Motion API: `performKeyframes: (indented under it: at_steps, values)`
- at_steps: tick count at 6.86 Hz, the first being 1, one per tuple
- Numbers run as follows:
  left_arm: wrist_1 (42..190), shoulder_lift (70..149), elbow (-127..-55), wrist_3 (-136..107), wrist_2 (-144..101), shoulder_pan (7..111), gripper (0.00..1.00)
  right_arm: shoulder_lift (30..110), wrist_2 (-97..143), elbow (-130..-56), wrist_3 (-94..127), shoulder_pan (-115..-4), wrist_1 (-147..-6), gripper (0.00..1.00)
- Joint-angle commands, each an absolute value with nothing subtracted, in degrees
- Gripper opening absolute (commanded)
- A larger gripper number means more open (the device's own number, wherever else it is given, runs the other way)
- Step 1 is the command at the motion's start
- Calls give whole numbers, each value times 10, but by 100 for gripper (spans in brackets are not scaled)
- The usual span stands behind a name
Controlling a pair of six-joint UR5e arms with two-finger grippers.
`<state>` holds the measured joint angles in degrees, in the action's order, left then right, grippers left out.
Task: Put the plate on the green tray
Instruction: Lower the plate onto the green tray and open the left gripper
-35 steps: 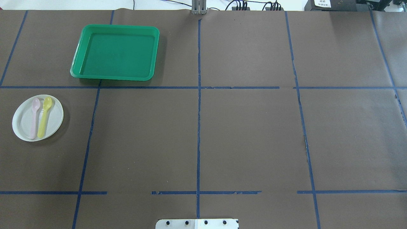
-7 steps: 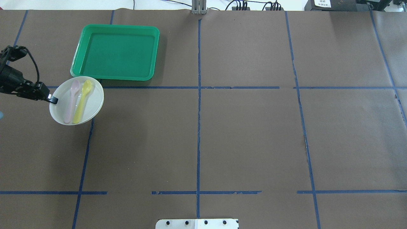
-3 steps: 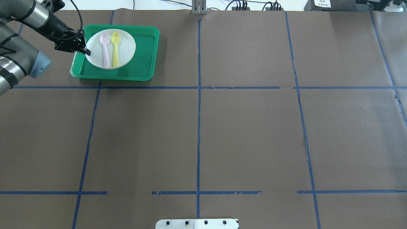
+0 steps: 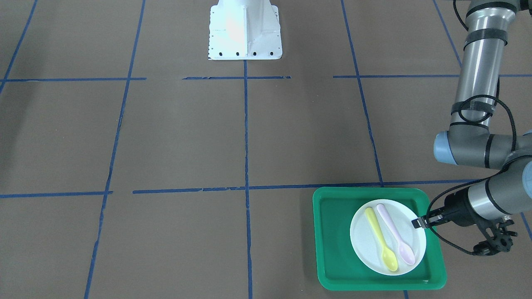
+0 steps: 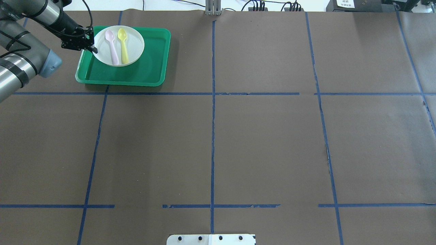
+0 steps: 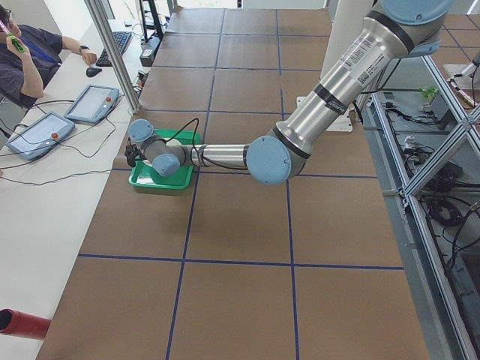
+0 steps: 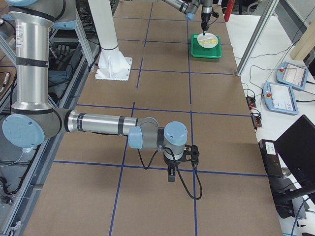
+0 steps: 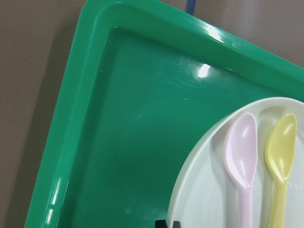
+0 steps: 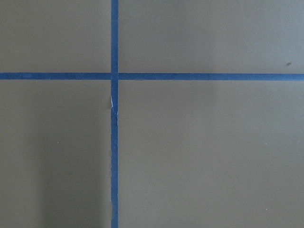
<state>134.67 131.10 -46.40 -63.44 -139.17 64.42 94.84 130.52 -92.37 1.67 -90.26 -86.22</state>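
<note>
Since two spoons point(image 5: 112, 48) are lying loose on the plate point(image 5: 134, 44), the left gripper point(image 5: 94, 50) is clenching its fingers point(image 4: 418, 223) on the 9 o'clock rim, holding it level over the green tray's point(image 5: 119, 82) 11 o'clock part.

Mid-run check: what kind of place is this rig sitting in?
Most likely a robotics lab test cell, not a kitchen: the table is covered in brown paper with a blue tape grid, teach pendants lie on a side bench, and an operator sits beside it.
</note>
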Motion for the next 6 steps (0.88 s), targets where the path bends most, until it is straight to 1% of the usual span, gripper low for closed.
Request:
performKeyframes:
  at_steps: [1,2,3,4,5,6]
  values:
    - [1346,1312,-466,-642,-1381,632,99,948,1305,-924,17,-903,-863,100]
    - [1347,1303,-490,-636,-1381,632,100,948,1305,-924,17,-903,-862,100]
    - [1345,1270,-544,-625,-1385,635,100,948,1305,-924,17,-903,-863,100]
    - [1296,1224,-608,-574,-1385,648,100,948,1305,-924,17,-903,-863,100]
    - [1187,1183,-688,-463,-1384,676,100,948,1305,-924,17,-903,-862,100]
    - [1042,1161,-765,-319,-1378,723,100,948,1305,-924,17,-903,-863,100]
